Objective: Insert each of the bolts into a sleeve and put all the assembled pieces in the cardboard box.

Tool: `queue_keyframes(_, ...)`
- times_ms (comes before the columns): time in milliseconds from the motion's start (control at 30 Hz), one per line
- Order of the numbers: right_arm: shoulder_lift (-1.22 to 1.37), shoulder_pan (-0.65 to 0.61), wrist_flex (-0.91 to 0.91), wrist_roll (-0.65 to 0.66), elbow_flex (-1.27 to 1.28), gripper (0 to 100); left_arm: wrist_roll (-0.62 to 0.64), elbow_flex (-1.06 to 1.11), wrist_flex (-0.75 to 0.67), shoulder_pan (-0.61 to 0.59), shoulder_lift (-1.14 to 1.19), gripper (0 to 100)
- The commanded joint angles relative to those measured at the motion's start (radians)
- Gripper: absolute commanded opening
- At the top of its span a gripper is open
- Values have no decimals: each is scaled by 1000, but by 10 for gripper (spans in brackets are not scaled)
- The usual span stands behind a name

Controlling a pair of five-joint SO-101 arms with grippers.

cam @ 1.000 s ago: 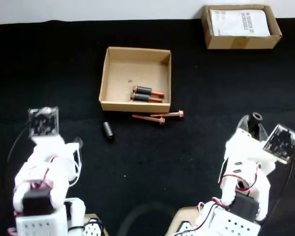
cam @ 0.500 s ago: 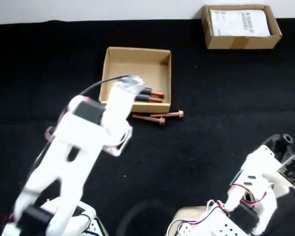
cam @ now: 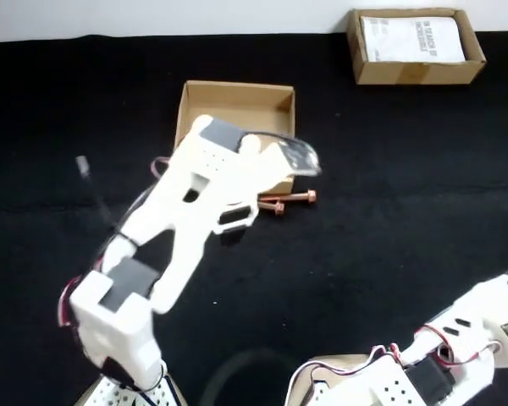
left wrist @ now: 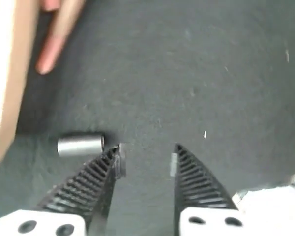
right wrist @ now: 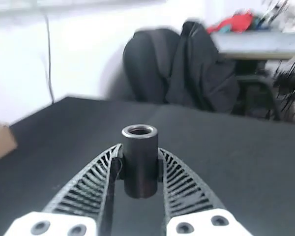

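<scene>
Lying outside the spread jaws of the left gripper (left wrist: 146,152), just beside one fingertip (left wrist: 113,157), the short grey metal sleeve (left wrist: 80,146) could be knocked away by it, while a dark cylindrical sleeve (right wrist: 139,164) is clamped in the right gripper (right wrist: 139,156).

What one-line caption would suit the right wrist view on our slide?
Right end effector shut on an upright black sleeve over a black table.

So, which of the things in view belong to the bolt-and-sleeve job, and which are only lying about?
Job:
cardboard box
loose bolts beside it
loose sleeve by the left arm's open jaws
held sleeve in the right arm's jaws

Lying about:
second box holding a printed sheet
dark clothing over a chair behind the table
</scene>
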Motion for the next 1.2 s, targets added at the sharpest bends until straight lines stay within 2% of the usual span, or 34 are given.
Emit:
queue_keyframes(0,-16,39,-44,9,54,6,-215,-156,81,28,101,249)
queue_keyframes(100,-16,41,-44,11,48,6,-299,-288,81,31,197,284)
queue_keyframes(333,-16,33,-44,11,47,6,-434,-661,80,25,407,284)
queue_keyframes(600,-16,35,-47,71,45,6,-451,-981,80,50,662,284)
queue_keyframes(833,-16,31,-137,71,53,6,-443,-1044,80,77,763,284)
queue_keyframes(1067,-16,30,-136,71,54,6,-391,-1033,78,85,791,284)
queue_keyframes(1167,-16,36,-136,71,48,6,-390,-1024,-17,54,892,283)
